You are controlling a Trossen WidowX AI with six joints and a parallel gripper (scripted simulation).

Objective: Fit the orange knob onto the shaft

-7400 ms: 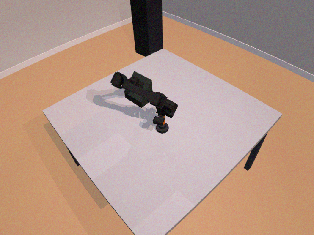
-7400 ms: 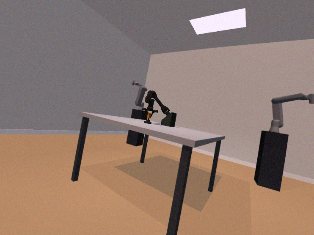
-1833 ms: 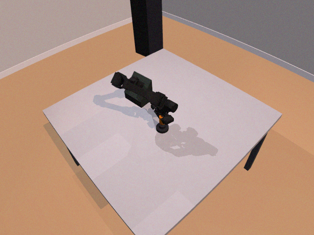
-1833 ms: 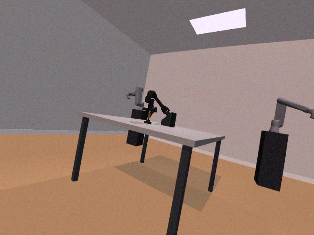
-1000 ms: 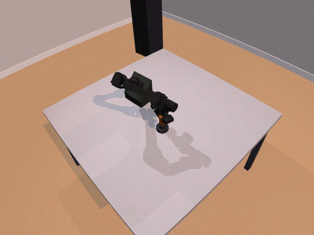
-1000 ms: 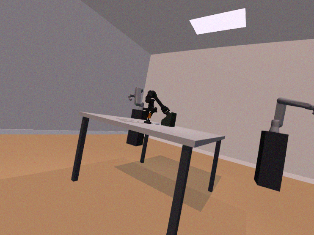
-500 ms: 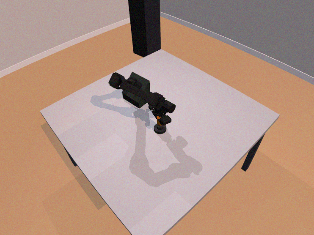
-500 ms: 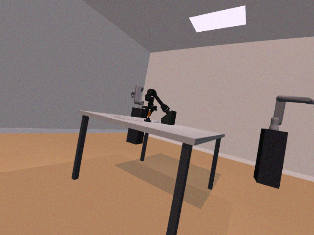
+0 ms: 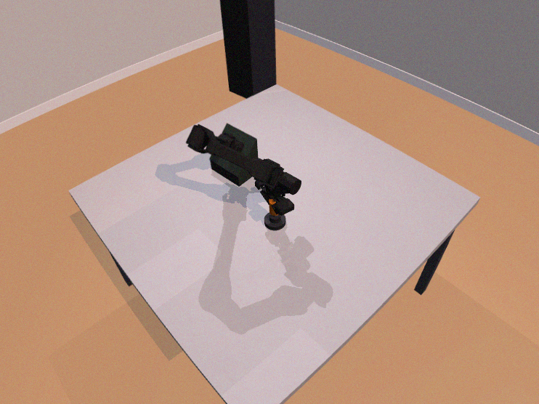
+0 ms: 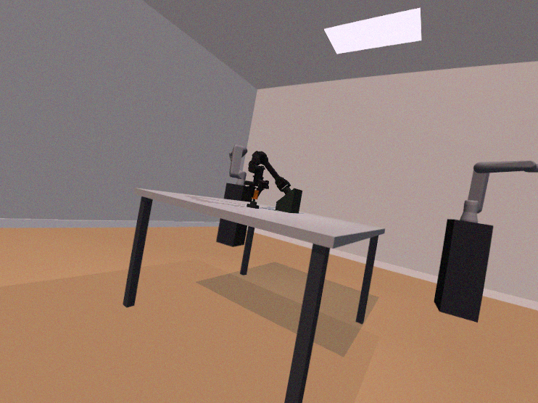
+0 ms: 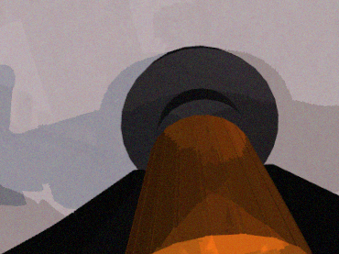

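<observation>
My gripper is shut on the orange knob and holds it upright, straight above the round dark pedestal near the middle of the table. In the wrist view the knob's lower end sits over the pedestal's centre and hides the shaft, and a dark gap shows between the knob's end and the pedestal's top. The black fingers fill the lower corners of that view.
The arm's dark green base stands on the table behind the pedestal. A black column with a grey arm stands off the table's far edge, and another black column stands on the floor at the right.
</observation>
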